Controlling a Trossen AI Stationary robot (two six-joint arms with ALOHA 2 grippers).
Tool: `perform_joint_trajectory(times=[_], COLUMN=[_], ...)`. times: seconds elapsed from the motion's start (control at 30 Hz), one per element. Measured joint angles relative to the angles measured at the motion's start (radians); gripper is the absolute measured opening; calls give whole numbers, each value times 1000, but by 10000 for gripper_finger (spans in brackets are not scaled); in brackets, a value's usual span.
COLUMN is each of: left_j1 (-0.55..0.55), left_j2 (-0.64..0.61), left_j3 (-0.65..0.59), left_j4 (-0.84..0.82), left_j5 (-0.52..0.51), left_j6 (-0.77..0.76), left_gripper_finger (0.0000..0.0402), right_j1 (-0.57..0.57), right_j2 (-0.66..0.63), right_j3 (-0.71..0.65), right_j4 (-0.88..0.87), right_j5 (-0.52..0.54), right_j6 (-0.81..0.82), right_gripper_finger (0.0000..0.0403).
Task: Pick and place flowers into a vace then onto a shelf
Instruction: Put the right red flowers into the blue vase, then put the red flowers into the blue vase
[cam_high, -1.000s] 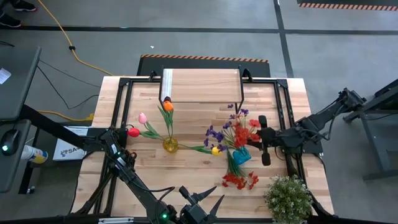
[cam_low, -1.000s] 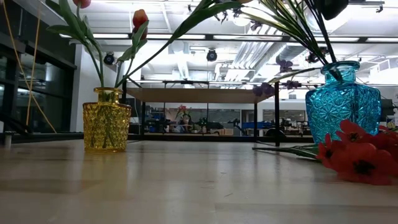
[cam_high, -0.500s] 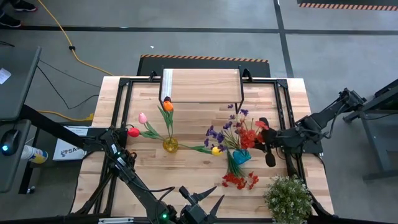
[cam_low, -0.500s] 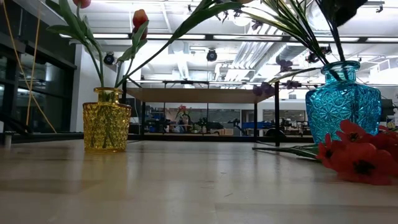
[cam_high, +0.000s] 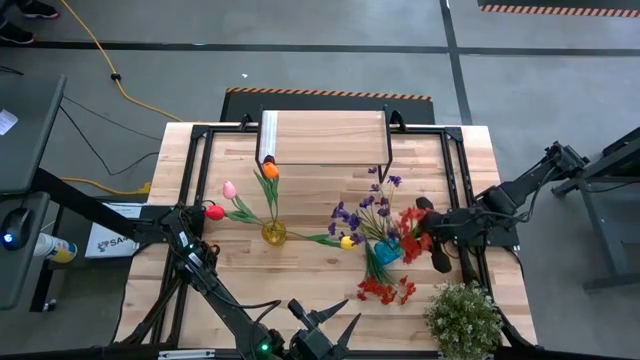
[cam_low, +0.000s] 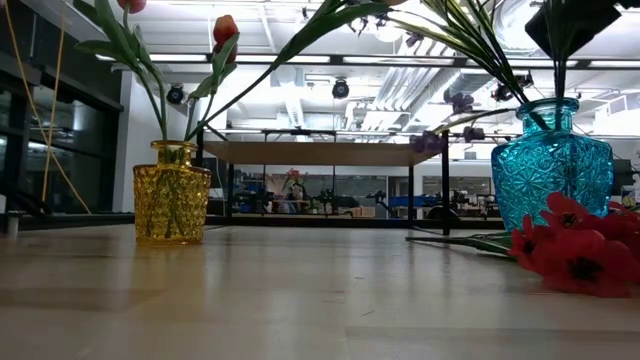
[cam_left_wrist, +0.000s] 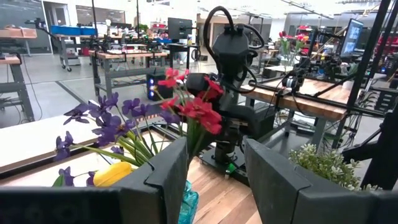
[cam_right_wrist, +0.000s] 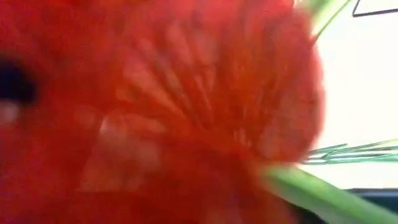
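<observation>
A blue vase (cam_high: 388, 250) stands right of the table's middle with purple sprays (cam_high: 360, 208) in it. A red spray (cam_high: 408, 222) stands in it too, its stem (cam_low: 558, 75) upright in the neck. My right gripper (cam_high: 430, 232) hovers right at the spray's blossoms (cam_right_wrist: 155, 112), which fill the right wrist view. A yellow vase (cam_high: 274, 233) holds pink, red, orange and yellow tulips. Another red spray (cam_high: 385, 290) lies on the table before the blue vase. My left gripper (cam_left_wrist: 214, 149) waits open at the near edge, level, facing the blue vase. The shelf (cam_high: 325, 138) stands at the far edge.
A bushy green potted plant (cam_high: 463, 318) stands at the near right corner, close to my right arm. Green stems (cam_high: 375, 265) lie beside the blue vase. Bare tabletop (cam_high: 230, 290) stretches across the near left.
My right gripper has tipped downward and turned over the blue vase. The red spray's stem has swung from leaning to upright in the vase's neck, and its blossoms have shifted a little toward the table's right edge.
</observation>
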Motion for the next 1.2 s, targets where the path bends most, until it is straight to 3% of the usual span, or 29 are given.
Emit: perform_joint_trajectory(times=[0.63,1.0,1.2], left_j1=[0,0,-1], left_j2=[0,0,0], left_j3=[0,0,0], left_j4=[0,0,0], left_j5=[17,19,81], left_j6=[0,-1,-1], left_gripper_finger=[195,195,195], right_j1=[0,0,0], right_j2=[0,-1,-1], right_j3=[0,0,0], right_j4=[-63,-117,-140], right_j5=[-205,-369,-454], right_j6=[50,119,174], right_gripper_finger=[178,187,184])
